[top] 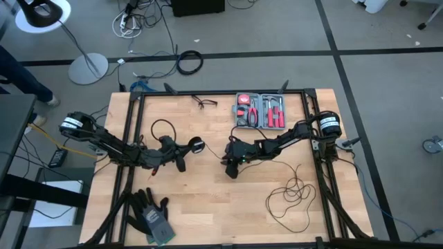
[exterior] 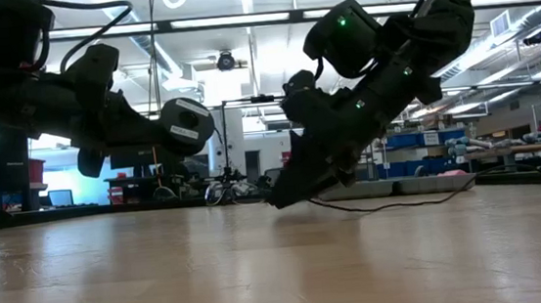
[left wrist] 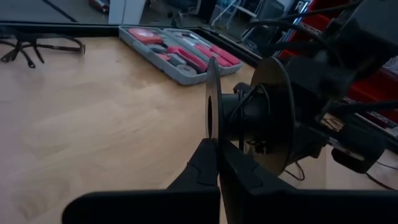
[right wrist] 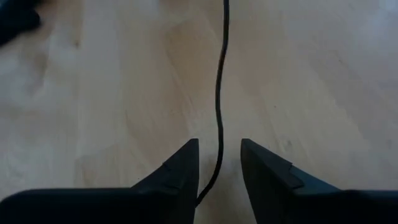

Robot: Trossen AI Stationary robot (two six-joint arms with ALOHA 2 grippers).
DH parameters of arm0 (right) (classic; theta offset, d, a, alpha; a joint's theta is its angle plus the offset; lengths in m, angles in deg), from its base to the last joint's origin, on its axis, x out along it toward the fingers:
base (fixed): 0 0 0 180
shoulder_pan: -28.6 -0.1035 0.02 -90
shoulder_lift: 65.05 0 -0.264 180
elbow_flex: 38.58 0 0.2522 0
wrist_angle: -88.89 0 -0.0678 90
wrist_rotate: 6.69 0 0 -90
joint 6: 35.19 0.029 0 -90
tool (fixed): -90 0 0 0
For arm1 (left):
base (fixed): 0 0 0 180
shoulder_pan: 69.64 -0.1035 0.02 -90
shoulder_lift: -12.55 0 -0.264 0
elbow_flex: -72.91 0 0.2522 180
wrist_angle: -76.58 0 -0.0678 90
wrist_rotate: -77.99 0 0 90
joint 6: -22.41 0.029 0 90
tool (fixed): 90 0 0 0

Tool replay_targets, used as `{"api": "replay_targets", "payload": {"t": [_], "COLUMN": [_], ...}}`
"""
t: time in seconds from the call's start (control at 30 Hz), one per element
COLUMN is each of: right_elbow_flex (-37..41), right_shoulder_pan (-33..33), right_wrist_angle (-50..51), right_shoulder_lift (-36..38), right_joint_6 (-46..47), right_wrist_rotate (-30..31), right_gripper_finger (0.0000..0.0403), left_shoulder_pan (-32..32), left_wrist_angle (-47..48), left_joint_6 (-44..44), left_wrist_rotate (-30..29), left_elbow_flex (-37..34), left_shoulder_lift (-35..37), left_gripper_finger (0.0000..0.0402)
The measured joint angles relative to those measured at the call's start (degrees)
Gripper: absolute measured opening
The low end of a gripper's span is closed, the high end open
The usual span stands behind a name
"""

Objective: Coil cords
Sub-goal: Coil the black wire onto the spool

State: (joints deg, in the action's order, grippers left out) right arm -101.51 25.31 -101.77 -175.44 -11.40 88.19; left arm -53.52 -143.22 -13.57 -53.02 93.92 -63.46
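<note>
On counter (top: pixel 208 207): cord (right wrist: pixel 219 93), thin, limp, light (likely slippery); right gripper (right wrist: pixel 219 163) released astride it; left gripper (left wrist: pixel 216 163) clenched on spool (left wrist: pixel 249 115).

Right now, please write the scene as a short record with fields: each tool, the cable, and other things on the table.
left tool: shut on the spool, mid-table
right tool: open, low over the table, fingers either side of the cable
cable: thin, black; loose loops on the right side of the table
tool case: open, far edge
glasses: far edge
gloves: near left
</note>
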Motion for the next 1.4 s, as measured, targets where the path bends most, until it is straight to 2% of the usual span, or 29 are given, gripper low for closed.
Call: {"api": "replay_targets", "payload": {"t": [0.2, 0.33, 0.47, 0.73, 0.9, 1.07, 1.2, 1.4], "right_elbow_flex": [0.0, -0.1, -0.1, -2.3, -10.2, -22.4, -28.6, -33.8], "right_shoulder_pan": [0.0, 0.4, 0.4, -1.3, -1.8, -1.9, -1.9, -1.0], "right_wrist_angle": [-2.8, -2.5, -1.1, -0.8, 0.3, 8.2, 10.1, 20.1], "right_shoulder_lift": [0.0, 0.0, 0.0, -0.6, -6.7, -12.6, -12.1, -9.4], "right_joint_6": [-0.9, -1.3, -1.4, -1.6, -4.2, -8.8, -13.8, -17.6], "right_wrist_rotate": [5.8, 6.0, 6.0, 4.1, 1.7, 0.0, -0.1, 0.6], "right_gripper_finger": [0.0113, 0.0085, 0.0017, 0.0003, 0.0002, 0.0001, 0.0001, 0.0], "left_shoulder_pan": [0.0, 0.0, 0.0, 0.0, 0.0, 0.0, 0.0, 0.0], "left_wrist_angle": [-0.3, -0.3, -0.3, -3.1, -1.9, 3.7, 11.1, 19.0], "left_joint_6": [0.9, 1.0, 1.0, 1.0, 1.0, 0.6, -2.1, -2.2], "left_wrist_rotate": [0.0, 0.0, 0.0, -1.8, -3.2, -3.7, -5.0, -4.5], "left_elbow_flex": [0.0, 0.0, 0.0, 0.2, 1.7, 3.8, 5.2, 7.9], "left_shoulder_lift": [0.0, 0.0, 0.0, 0.0, 0.0, -0.1, -0.1, -0.1], "left_gripper_finger": [0.0, 0.0, 0.0, 0.0001, 0.0, 0.0, 0.0, 0.0]}}
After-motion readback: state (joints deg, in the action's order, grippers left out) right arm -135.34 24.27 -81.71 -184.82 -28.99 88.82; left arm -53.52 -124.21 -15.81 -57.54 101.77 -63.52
